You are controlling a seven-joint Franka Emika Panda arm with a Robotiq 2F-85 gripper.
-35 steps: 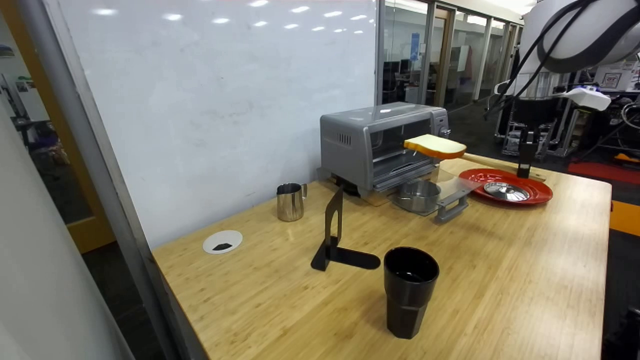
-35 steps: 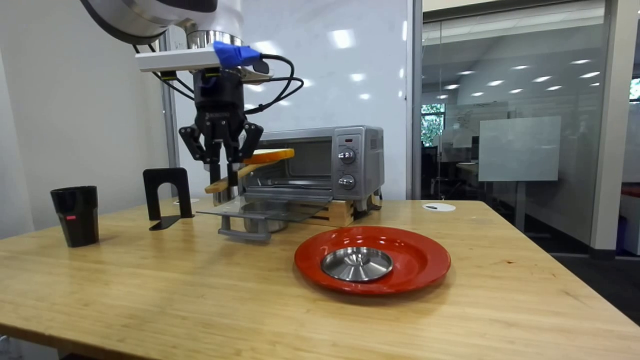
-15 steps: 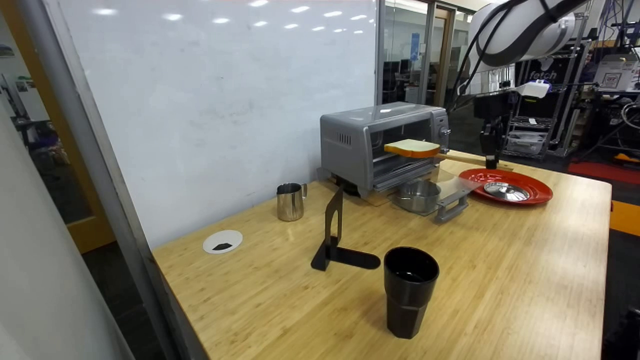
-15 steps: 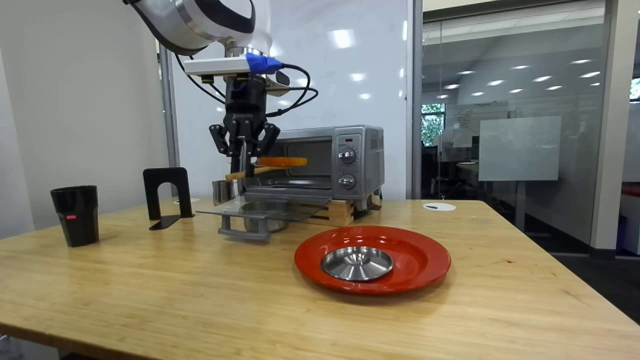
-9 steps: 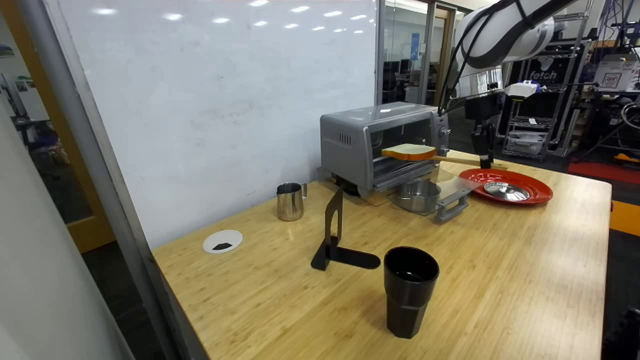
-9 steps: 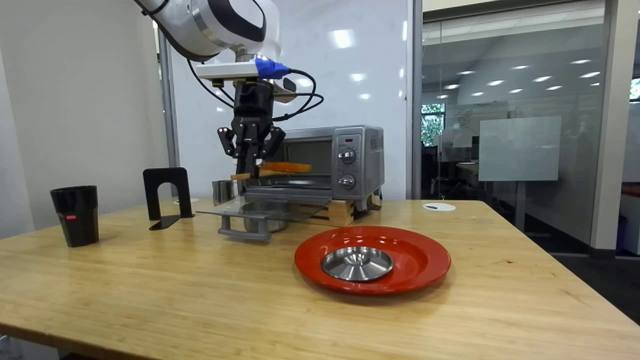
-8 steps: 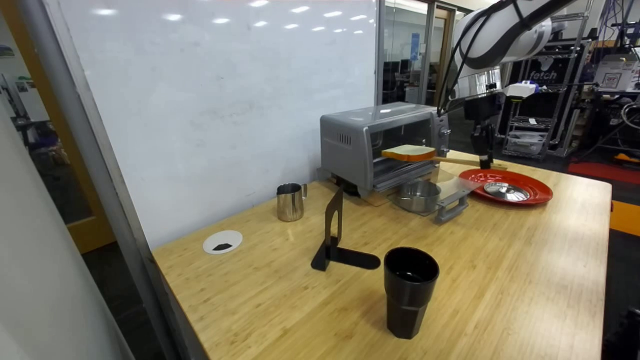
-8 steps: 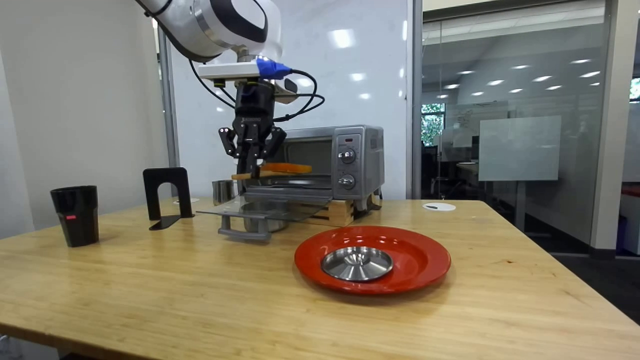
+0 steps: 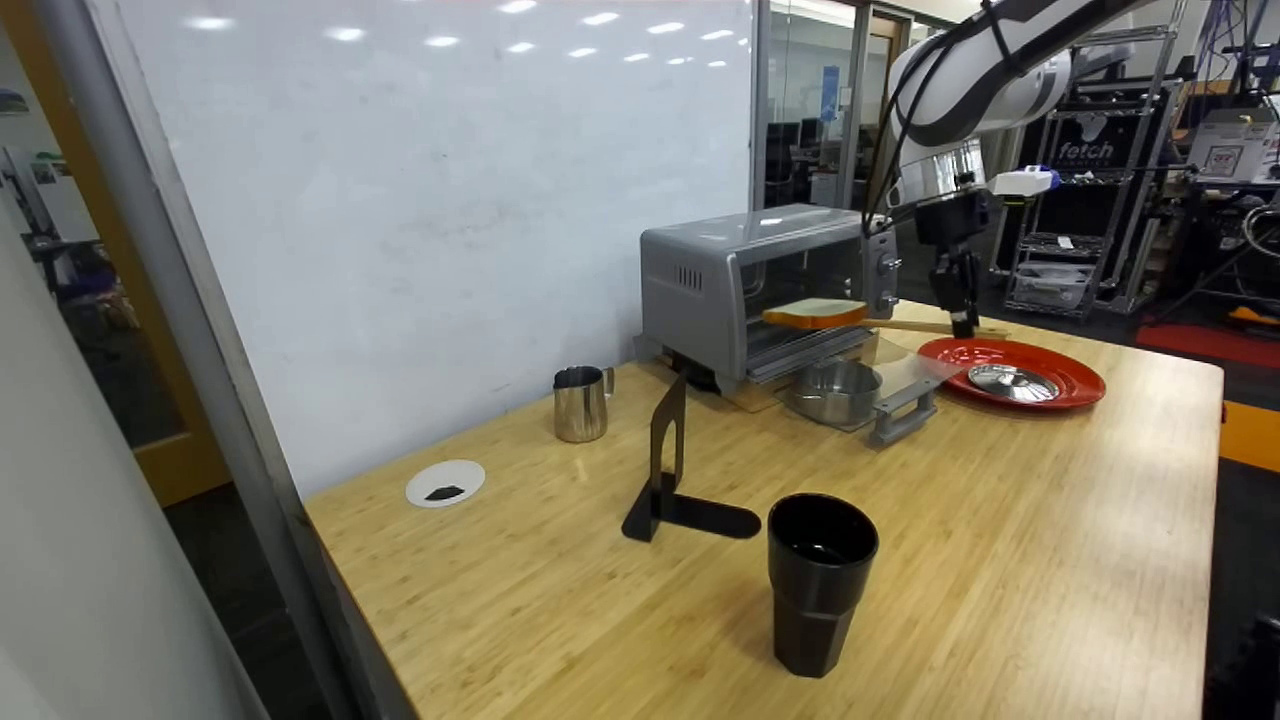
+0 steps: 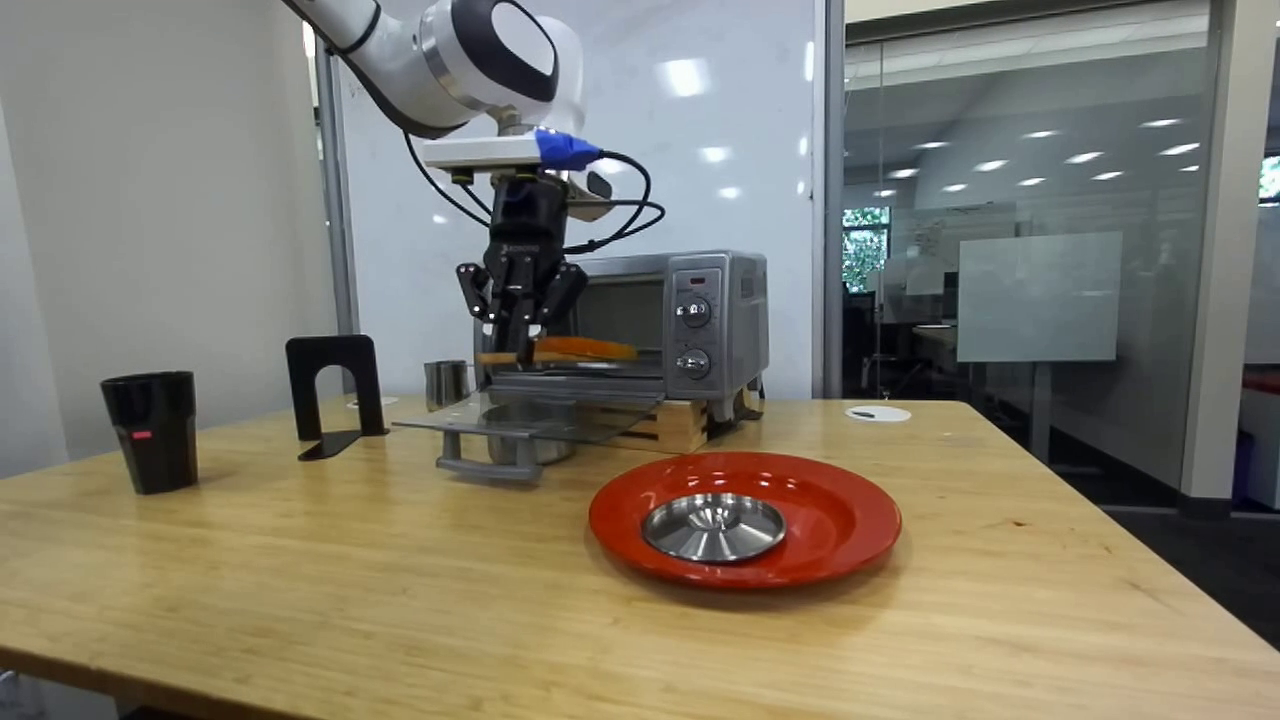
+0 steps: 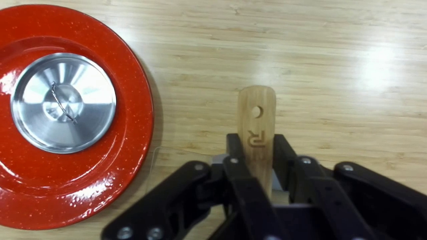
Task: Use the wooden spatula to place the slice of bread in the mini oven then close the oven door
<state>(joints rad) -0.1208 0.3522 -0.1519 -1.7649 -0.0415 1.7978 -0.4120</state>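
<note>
My gripper (image 11: 256, 141) is shut on the handle of the wooden spatula (image 11: 255, 96) near its end. In an exterior view the gripper (image 10: 513, 350) is in front of the left part of the mini oven (image 10: 720, 330). The slice of bread (image 9: 815, 314) lies on the spatula's blade, level with the lower part of the oven's opening; how far inside it is I cannot tell. The bread (image 10: 590, 348) tilts slightly in an exterior view. The oven door (image 10: 580, 415) is open, folded down flat, its handle (image 9: 905, 412) toward the front. The blade is hidden under the bread.
A red plate (image 9: 1080, 385) with a steel lid (image 9: 1012, 383) stands beside the door. A steel pot (image 9: 838, 392) sits beneath the door glass. A steel pitcher (image 9: 581, 405), a black bookend (image 9: 700, 515) and a black cup (image 9: 820, 580) stand on the table.
My gripper has carried the spatula and bread toward the oven, from above the door to the opening. The gripper now leans a little. The door has not moved.
</note>
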